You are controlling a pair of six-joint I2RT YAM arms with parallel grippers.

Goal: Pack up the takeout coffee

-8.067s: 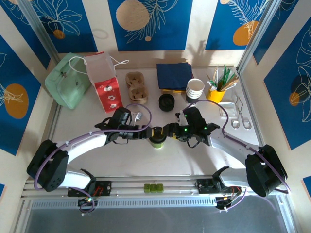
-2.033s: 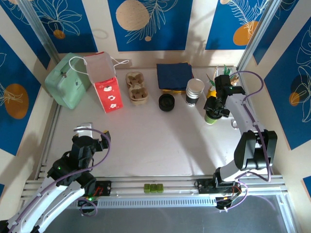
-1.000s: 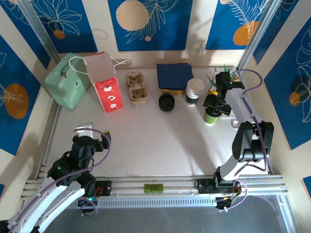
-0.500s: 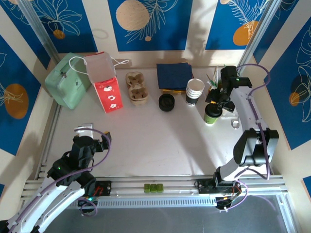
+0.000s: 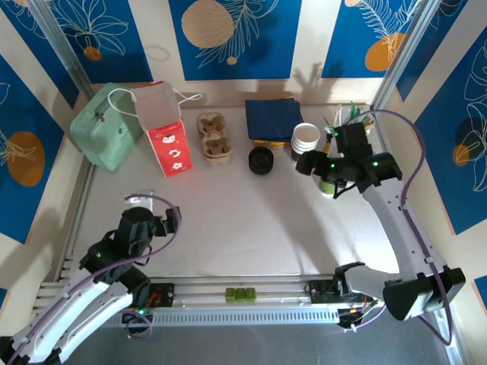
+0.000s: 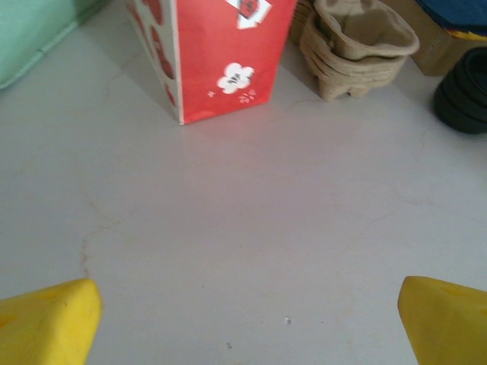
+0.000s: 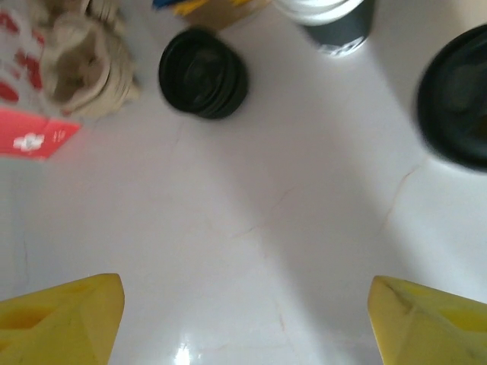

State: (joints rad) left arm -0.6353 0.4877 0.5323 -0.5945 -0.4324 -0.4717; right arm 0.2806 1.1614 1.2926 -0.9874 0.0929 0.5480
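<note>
While the right end effector (image 7: 245, 319) and left end effector (image 6: 243, 323) gape empty, we judge the coffee (image 7: 459, 106) ungrasped; next, the right one moves away, leaving it standing on the right.

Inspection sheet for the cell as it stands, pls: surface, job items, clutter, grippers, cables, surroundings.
Surface: white table, bare in the middle, faint hairline cracks.
Job's things: takeout coffee upright on the right side, lid on, not held.
Clutter: green pouch, red paper bag, pulp cup carriers, navy napkins, white cup stack, loose black lids, yellow holder, tongs.
Grippers: left gripper open, empty; right gripper open, empty, near the coffee.
Cables: purple cables loop off both arms.
Surroundings: blue and cream patterned walls.
</note>
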